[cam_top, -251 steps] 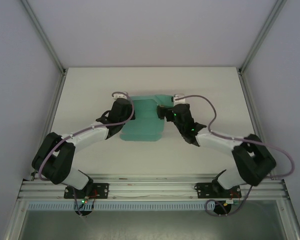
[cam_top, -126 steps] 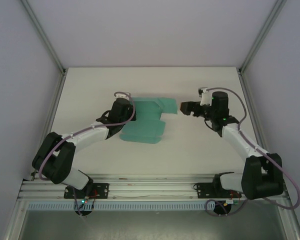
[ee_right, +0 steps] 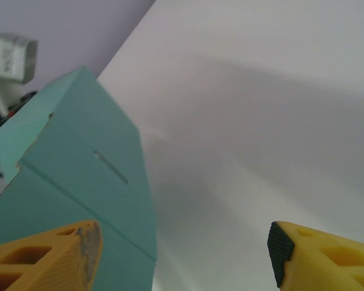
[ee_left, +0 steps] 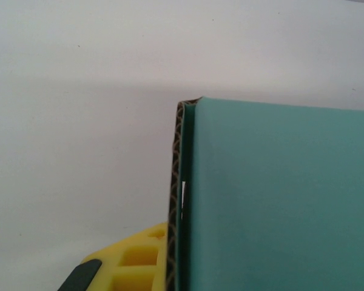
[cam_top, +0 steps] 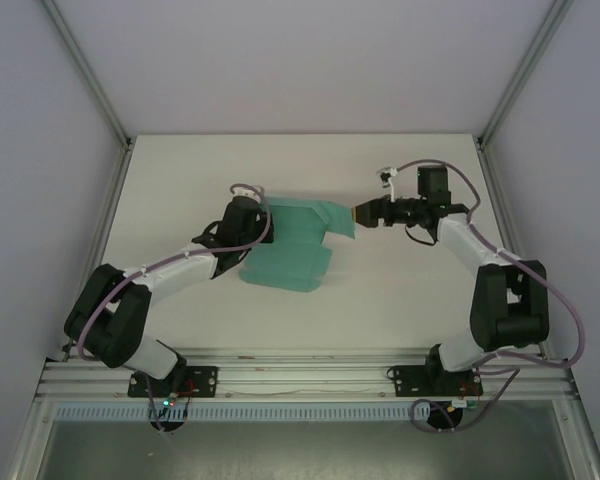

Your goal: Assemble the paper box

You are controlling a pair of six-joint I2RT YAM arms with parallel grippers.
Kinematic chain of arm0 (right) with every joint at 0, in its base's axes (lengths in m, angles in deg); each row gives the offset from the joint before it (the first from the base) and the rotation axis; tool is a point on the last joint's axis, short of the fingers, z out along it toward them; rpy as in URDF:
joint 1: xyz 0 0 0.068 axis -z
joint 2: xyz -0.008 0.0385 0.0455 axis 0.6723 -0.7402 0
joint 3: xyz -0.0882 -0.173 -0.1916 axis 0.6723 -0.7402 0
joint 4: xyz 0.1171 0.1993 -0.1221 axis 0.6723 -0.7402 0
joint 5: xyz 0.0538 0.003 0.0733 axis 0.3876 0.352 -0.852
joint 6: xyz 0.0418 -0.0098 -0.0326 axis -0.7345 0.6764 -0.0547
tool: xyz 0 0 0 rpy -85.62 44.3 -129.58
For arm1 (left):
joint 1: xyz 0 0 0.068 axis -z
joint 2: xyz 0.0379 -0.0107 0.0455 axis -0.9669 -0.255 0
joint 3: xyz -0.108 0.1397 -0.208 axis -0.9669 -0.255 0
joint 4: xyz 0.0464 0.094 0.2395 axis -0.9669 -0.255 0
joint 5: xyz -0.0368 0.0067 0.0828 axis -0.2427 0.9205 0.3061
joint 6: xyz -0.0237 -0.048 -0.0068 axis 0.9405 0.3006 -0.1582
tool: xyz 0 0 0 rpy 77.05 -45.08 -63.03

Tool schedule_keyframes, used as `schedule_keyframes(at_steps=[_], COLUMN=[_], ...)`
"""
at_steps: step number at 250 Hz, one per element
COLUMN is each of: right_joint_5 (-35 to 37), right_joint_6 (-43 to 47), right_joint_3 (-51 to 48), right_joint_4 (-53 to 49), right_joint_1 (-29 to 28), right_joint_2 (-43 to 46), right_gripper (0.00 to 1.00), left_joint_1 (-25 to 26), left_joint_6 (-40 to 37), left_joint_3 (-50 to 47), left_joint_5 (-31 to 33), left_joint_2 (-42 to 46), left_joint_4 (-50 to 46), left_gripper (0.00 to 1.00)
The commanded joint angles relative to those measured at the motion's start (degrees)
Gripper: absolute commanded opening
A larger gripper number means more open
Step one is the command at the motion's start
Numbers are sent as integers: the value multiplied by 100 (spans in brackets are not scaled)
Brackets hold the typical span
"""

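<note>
Hold the left fingers point(ee_left: 133, 257) clenched on the left edge of the paper box point(cam_top: 285, 250), mid worktop point(cam_top: 410, 300). Slide the parted, empty right fingers point(ee_right: 51, 254) squarely over the raised right flap point(ee_right: 91, 151), pinch near the crease, and fold gently without dragging.

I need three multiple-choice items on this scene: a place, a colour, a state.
1. The paper box lies: A) between the left end effector and the right end effector; B) at the far right corner; C) on the near rail.
2. Its colour: A) red; B) teal-green; C) white.
3. The right end effector is: A) open; B) shut on the box; C) shut empty.
Answers: 1A, one flanks each side; 2B, the card is teal; 3A, its fingers stand apart.
</note>
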Motion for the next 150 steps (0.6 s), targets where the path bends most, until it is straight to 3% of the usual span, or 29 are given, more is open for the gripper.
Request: schedule_keyframes(at_steps=[1, 63, 150], right_joint_5=[-740, -105, 1177], right_joint_6=[752, 1062, 388], right_joint_3=[37, 197, 230], right_joint_4=[-472, -768, -90], right_joint_1=[-63, -629, -1412], right_joint_2=[39, 11, 39], right_gripper=[72, 68, 65], left_joint_1=[-52, -48, -48], left_joint_6=[-50, -49, -60], left_joint_3=[18, 106, 120], left_joint_5=[-79, -199, -104], left_joint_2=[48, -59, -178], left_joint_4=[186, 194, 70], left_gripper=[0, 0, 0])
